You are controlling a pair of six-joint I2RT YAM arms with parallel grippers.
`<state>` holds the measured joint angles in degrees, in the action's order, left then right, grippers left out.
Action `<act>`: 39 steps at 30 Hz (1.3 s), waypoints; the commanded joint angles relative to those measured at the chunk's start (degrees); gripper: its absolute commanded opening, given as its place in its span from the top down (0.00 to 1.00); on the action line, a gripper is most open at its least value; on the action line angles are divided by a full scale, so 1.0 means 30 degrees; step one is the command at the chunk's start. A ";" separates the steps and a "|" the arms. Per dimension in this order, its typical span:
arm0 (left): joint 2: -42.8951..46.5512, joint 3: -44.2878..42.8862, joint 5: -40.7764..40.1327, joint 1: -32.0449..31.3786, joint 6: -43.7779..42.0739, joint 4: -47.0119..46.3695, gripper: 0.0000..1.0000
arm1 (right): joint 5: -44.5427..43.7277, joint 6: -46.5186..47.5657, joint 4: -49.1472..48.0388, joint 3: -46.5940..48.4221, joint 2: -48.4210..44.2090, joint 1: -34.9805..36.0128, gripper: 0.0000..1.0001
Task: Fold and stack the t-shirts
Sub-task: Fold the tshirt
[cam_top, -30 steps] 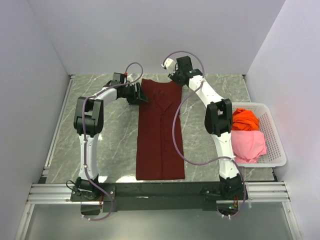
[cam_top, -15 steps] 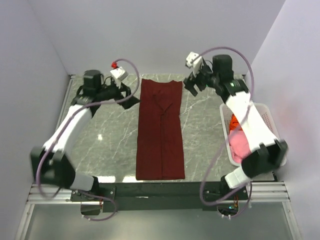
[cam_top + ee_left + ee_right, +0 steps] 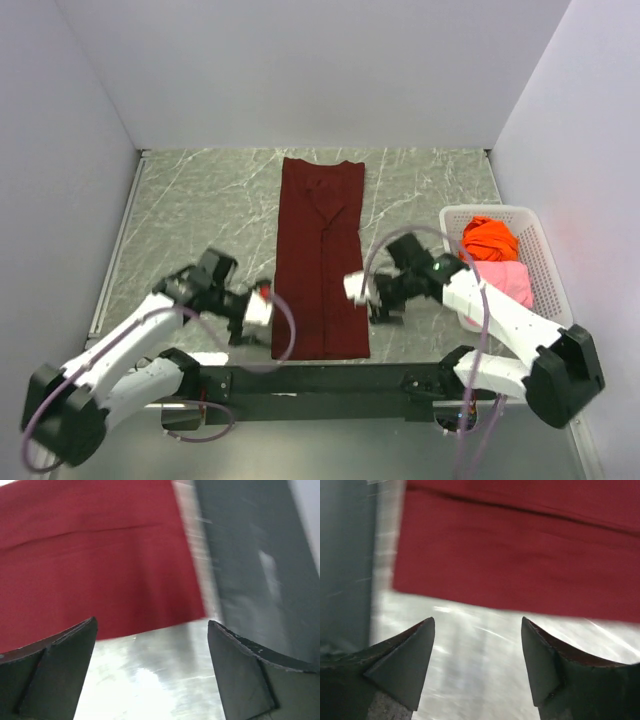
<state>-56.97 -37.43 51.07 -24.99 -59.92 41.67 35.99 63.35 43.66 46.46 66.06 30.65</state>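
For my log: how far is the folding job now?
Done: the maroon shirt lies folded into a long strip. In hand: left gripper and right gripper, open, hover by its near corners. Left: crosswise folds, plus the orange shirt and pink shirt in the basket.

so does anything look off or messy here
Nothing stands out: the maroon shirt lies flat and straight as a long strip on the table; the orange shirt and pink shirt sit bunched, not yet folded, in the basket.
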 commanded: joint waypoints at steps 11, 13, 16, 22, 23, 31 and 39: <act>0.1882 0.3805 -0.3076 -0.6492 -0.4255 -0.1848 0.25 | -0.1799 0.1500 -0.4562 -0.6255 -0.2509 0.7737 0.41; 0.1413 0.3805 -0.3107 -0.6843 -0.4109 -0.2024 0.29 | -0.2122 0.1441 -0.4592 -0.6432 -0.2480 0.8179 0.43; 0.0944 0.3892 -0.3281 -0.7282 -0.3729 -0.2579 0.30 | -0.2648 0.1441 -0.5029 -0.6959 -0.2422 0.8618 0.48; -0.0345 0.4126 -0.4307 -0.7694 -0.3902 -0.3138 0.36 | -0.3821 0.0357 -0.6321 -0.7137 -0.1397 0.8971 0.50; -0.0433 0.4156 -0.4308 -0.7694 -0.4048 -0.3109 0.37 | -0.3938 0.0357 -0.6321 -0.7136 -0.1251 0.9000 0.50; -0.1078 0.4361 -0.4805 -0.7782 -0.3641 -0.4103 0.39 | -0.4671 0.0240 -0.6877 -0.7370 -0.0547 0.9264 0.60; -0.1985 0.4596 -0.5887 -0.8016 -0.3525 -0.5361 0.59 | -0.5197 -0.0492 -0.7405 -0.7312 -0.0020 0.9440 0.70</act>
<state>-61.82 -24.40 34.98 -48.38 -70.32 28.67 23.97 63.07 21.39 25.10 64.20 58.48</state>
